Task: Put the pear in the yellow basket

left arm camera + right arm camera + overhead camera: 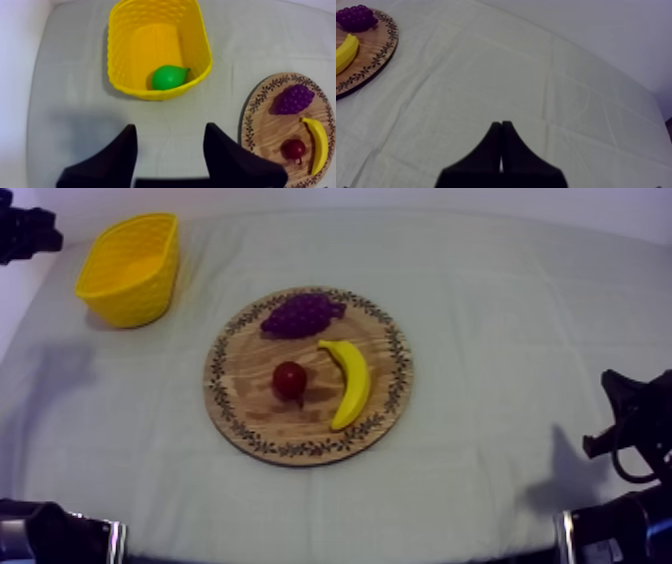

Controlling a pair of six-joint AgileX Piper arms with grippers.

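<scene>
Cloth [500, 298] is seen bare all around the round wooden board [225, 403], which is set near the middle of the table, well apart from every edge. Wide uncovered stretches are found between the board and the right arm [632, 423] at the right edge, and along the near edge. The yellow basket [130, 268] is placed toward the far left corner, close to the left edge of the cloth and apart from the board, with a strip of bare cloth between them. The left arm [25, 233] is seen at that corner, near the basket.

In the left wrist view the basket is shown upright, and the pear [169, 77] is contained in it, lying on the floor against the wall nearest the left gripper [170, 150]. The board is loaded with a bunch of grapes [302, 315] at its far side, a banana [350, 383] along its right side and a small red fruit [290, 378] near its centre.

The pear is seen as smooth, bright green and rounded, its tapered end turned toward the side where the board lies.

The fingers of the left gripper are spread apart over bare cloth just short of the basket, with nothing between them. The right gripper [501, 125] is pressed together into a narrow wedge, nothing gripped, over bare cloth well away from the board's rim.
</scene>
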